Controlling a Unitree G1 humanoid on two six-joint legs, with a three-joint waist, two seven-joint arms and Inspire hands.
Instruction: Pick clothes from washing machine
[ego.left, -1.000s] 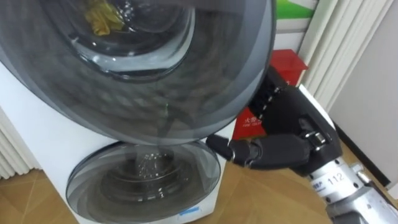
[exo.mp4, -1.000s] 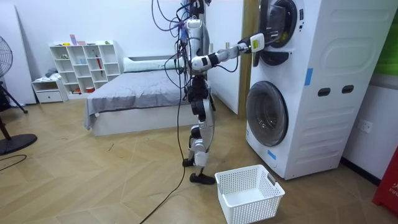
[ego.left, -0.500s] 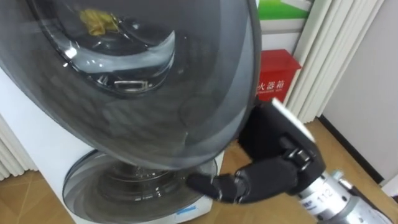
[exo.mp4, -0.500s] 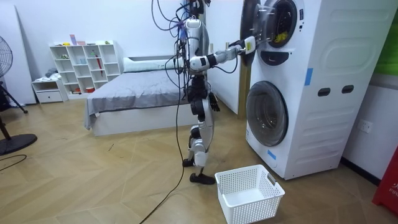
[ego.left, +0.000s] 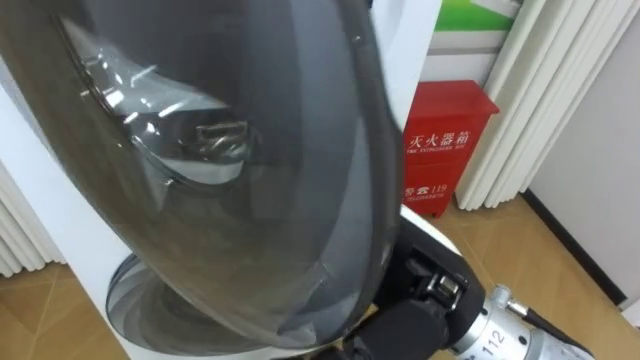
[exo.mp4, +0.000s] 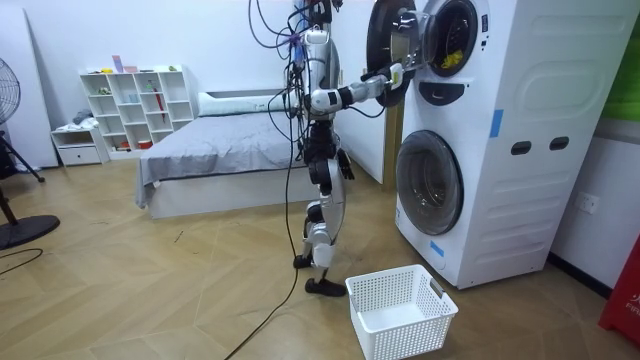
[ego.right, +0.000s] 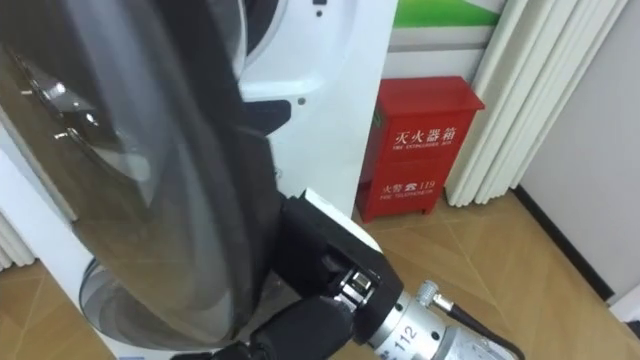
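The upper door (ego.left: 200, 180) of the washing machine (exo.mp4: 520, 130) stands wide open, its rim close before the head. The right hand (ego.right: 312, 325) is at the rim's lower edge; I cannot tell its grasp. The left hand (exo.mp4: 343, 166) hangs at the hip. A basket (exo.mp4: 405, 335) sits on open floor. Yellow clothes (exo.mp4: 452, 60) lie in the upper drum, and a red cabinet (ego.left: 447, 150) stands beyond.

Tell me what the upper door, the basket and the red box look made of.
Door: smoked plastic or glass, glossy; bright highlights, shapes visible through it.
Basket: white plastic, probably; its walls are a moulded grid of holes.
Red box: likely painted metal; flat panels, crisp edges.
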